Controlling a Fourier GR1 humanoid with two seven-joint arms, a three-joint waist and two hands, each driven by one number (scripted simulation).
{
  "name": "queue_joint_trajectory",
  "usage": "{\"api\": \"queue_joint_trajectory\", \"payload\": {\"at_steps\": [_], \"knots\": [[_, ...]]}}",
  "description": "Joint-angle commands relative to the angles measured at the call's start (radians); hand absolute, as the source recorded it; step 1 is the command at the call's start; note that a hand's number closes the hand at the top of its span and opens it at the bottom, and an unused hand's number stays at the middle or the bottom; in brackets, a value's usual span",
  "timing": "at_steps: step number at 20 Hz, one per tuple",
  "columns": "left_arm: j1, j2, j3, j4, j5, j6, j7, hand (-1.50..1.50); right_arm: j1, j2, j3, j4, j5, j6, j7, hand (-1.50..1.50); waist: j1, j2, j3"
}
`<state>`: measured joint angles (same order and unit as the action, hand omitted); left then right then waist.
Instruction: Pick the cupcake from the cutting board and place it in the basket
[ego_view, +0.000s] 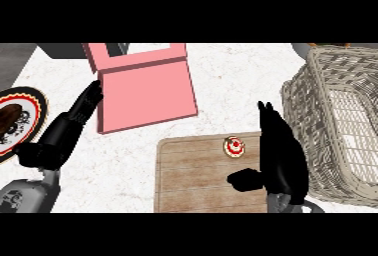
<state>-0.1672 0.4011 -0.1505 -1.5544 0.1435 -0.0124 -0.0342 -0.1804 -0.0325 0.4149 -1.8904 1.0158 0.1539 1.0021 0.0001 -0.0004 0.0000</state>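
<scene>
A small cupcake (234, 146) with white icing and a red top sits on the far part of the wooden cutting board (196, 180). My right hand (280, 155) hovers just right of the cupcake, fingers straight and pointing away from me, thumb out to the left; it holds nothing. The wicker basket (336, 125) stands at the right, close beside that hand. My left hand (70, 125) rests open at the left, fingers pointing up along the edge of a pink object.
A pink box-like object (144, 90) lies at the back centre-left. A plate (18, 122) with a dark-patterned rim shows at the left edge, with something brown on it. A dark item (63, 49) is at the back left.
</scene>
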Motion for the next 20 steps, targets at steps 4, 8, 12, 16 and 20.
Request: {"api": "queue_joint_trajectory", "payload": {"at_steps": [4,8,12,16,20], "knots": [[-0.059,-0.081,0.038,0.096,-0.079,-0.024,-0.036,0.00,0.045,0.032,0.025,0.036,0.029,-0.085,-0.057,-1.50,-0.003,0.001,0.000],[0.014,-0.078,0.031,-0.095,-0.089,-0.032,0.083,0.00,-0.038,0.032,0.042,0.122,0.000,-0.101,-0.011,-1.50,0.005,0.000,0.000],[-0.007,-0.099,0.073,-0.045,-0.099,-0.052,0.068,0.00,-0.019,0.032,0.067,0.052,0.022,-0.046,0.074,-1.50,0.001,0.000,0.000],[0.009,-0.125,0.056,0.017,-0.145,-0.055,-0.004,0.00,0.002,0.032,0.069,0.089,0.040,-0.027,0.060,-1.50,-0.001,0.001,0.000],[-0.009,-0.118,0.116,0.071,-0.119,-0.113,-0.036,0.00,-0.038,0.032,0.032,0.145,0.019,-0.031,0.034,-1.50,-0.001,0.001,0.000]]}}
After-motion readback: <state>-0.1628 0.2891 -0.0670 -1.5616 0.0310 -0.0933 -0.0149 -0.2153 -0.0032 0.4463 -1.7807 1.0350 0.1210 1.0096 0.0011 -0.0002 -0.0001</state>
